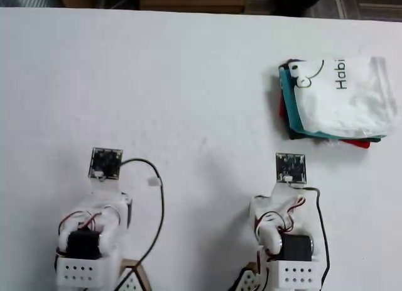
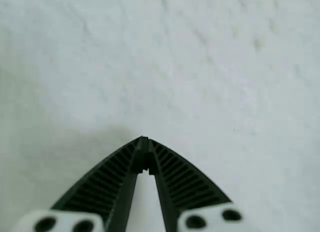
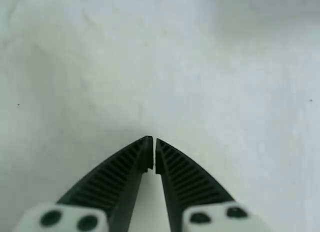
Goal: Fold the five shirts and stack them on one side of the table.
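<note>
The white bench (image 1: 157, 83) takes up nearly the whole high view. On it, toward one far corner, sits the stack of shirts (image 1: 333, 99). A white shirt (image 1: 358, 102) with dark print lies folded on top, a teal layer (image 1: 289, 96) shows along the edge beneath it, then a black one (image 1: 294, 135), and a red one (image 1: 359, 143) peeks out at the near edge. That makes four colours I can count; whether a fifth shirt is hidden in the pile I cannot tell. Judging by this, the folding and stacking look done or close to it. The cloth will likely handle as light, soft and limp: it sags and unfolds if lifted by one point, and the layers may slide on each other. Any tidying would be best done by pinching a folded edge or corner through all the layers, or by nudging the pile's side. Two arms sit drawn back at the near edge, one (image 1: 94, 228) well apart from the stack, the other (image 1: 282, 228) nearer it but not touching; I cannot say which side is which from above. The left end effector (image 2: 144, 142) hangs over bare bench with its tips pressed together and nothing between them. The right end effector (image 3: 152, 142) is likewise closed and empty, with only a hairline between the tips.
</note>
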